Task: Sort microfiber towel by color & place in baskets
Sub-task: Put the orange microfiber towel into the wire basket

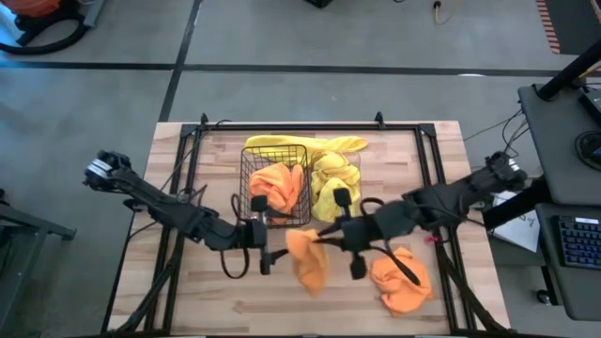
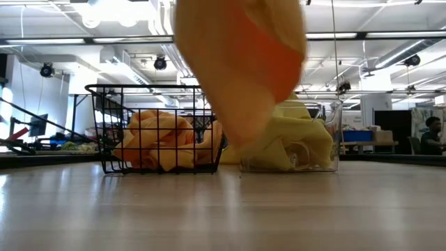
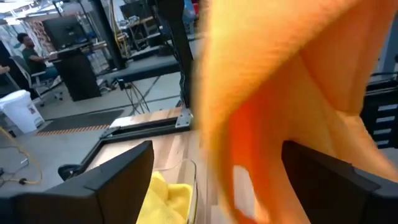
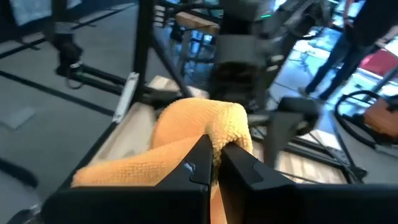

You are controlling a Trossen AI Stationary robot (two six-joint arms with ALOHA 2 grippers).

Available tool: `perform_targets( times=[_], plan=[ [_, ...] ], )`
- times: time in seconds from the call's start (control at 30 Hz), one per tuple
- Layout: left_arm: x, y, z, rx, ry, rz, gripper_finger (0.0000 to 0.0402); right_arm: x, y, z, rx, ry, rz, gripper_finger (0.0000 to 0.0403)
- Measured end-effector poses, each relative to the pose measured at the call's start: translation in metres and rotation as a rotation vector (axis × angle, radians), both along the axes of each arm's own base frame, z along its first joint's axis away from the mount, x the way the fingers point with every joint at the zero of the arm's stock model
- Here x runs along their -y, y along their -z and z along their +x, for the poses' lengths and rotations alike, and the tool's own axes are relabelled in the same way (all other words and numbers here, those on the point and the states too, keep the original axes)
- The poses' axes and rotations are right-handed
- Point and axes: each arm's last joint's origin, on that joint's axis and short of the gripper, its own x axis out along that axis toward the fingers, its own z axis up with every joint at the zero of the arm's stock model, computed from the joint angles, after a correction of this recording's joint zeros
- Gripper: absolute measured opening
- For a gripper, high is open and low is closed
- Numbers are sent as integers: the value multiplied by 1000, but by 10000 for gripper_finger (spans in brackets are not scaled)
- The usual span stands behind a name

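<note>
My right gripper (image 4: 216,158) is shut on an orange towel (image 1: 307,258) near the table's middle, in front of both baskets. My left gripper (image 1: 270,247) is open just left of that towel, and its two fingers (image 3: 124,180) stand wide apart with the hanging cloth (image 3: 280,93) between or before them. The black wire basket (image 1: 275,188) holds orange towels. The clear bin (image 1: 338,183) to its right holds yellow ones. One yellow towel (image 1: 282,145) lies on the table behind the baskets. Another orange towel (image 1: 402,279) lies crumpled on the table. My right gripper pinches a bunched fold of the orange towel (image 4: 214,127) between its two fingers, reaching level from the table's right. The cloth hangs slack below the fingers, and in the low view its lower end (image 2: 237,139) is clear of the table.
The baskets stand side by side at the table's far middle (image 2: 160,132). A black frame runs along the table's left, right and far edges (image 1: 282,125). Bare wood lies toward the near left (image 1: 188,291). A person sits in the room beyond (image 3: 28,53).
</note>
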Motion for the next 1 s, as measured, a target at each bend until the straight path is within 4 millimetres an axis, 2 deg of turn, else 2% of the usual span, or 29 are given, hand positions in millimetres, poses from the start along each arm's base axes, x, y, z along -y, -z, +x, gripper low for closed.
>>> perform_targets(
  times=[0.27,0.37,0.47,0.67,0.7,0.87,1.0],
  plan=[
    [7,17,12,-31,-4,-8,310,33,-1,21,73,86,-1,9],
    [8,18,14,-13,-8,-20,287,45,-1,25,81,124,1,9],
    [7,18,14,-10,-32,-18,227,53,1,27,74,150,-3,9],
    [4,13,13,2,-37,-18,35,60,8,34,57,173,-9,9],
    [4,13,12,4,-38,-19,19,61,9,36,53,177,-6,9],
    [1,6,8,14,-38,-3,9,69,11,40,52,216,47,24],
    [-3,-2,2,28,-35,-4,3,81,12,39,23,264,104,75]
  ],
)
